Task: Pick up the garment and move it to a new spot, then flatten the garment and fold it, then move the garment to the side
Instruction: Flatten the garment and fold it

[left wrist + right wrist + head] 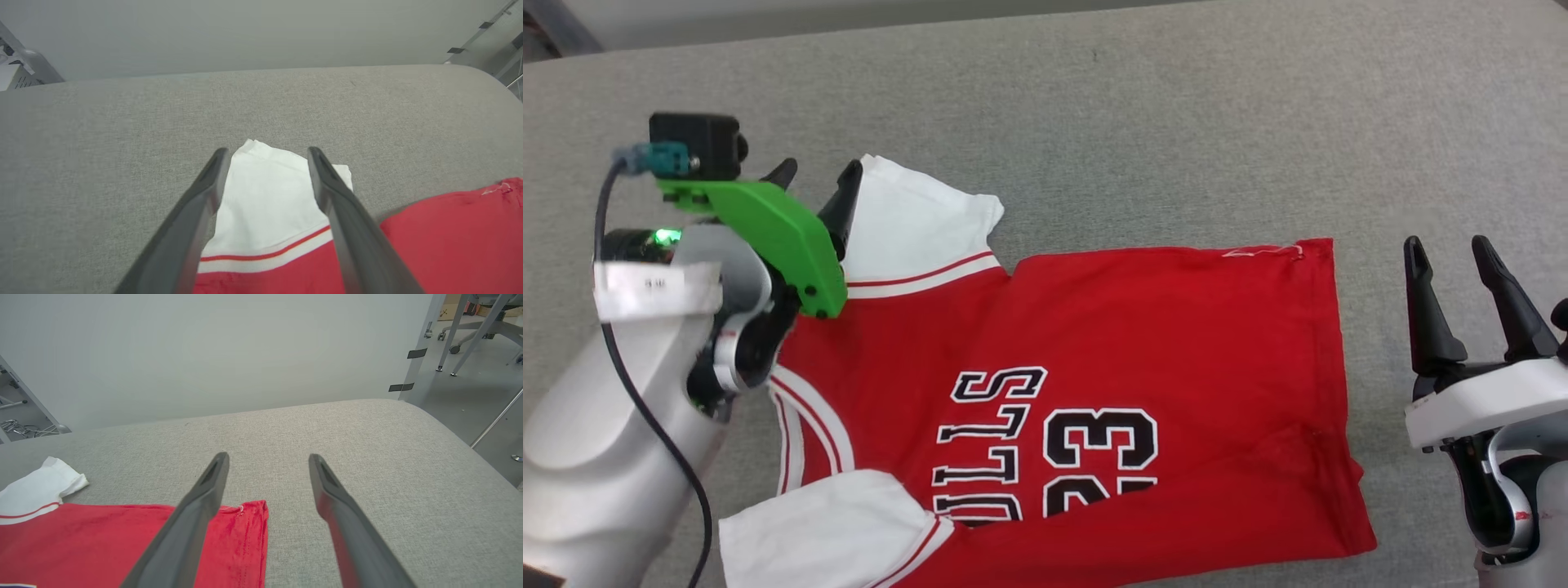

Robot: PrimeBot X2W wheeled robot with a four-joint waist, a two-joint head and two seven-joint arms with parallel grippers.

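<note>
Head view: garment point(1143, 327) lies spread front-up on grey worktop point(1176, 122). Left tool point(818, 171) released, fingers wide over the far white sleeve point(915, 220). Right tool point(1446, 245) released too, empty, just beside the hem.

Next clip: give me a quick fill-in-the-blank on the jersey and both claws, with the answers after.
1. The red jersey lies front up, showing the number ____.
2. The open left claw sits over the jersey's ____ sleeve.
3. The right claw is open and holds ____.
Answers: 23; white; nothing.
</note>
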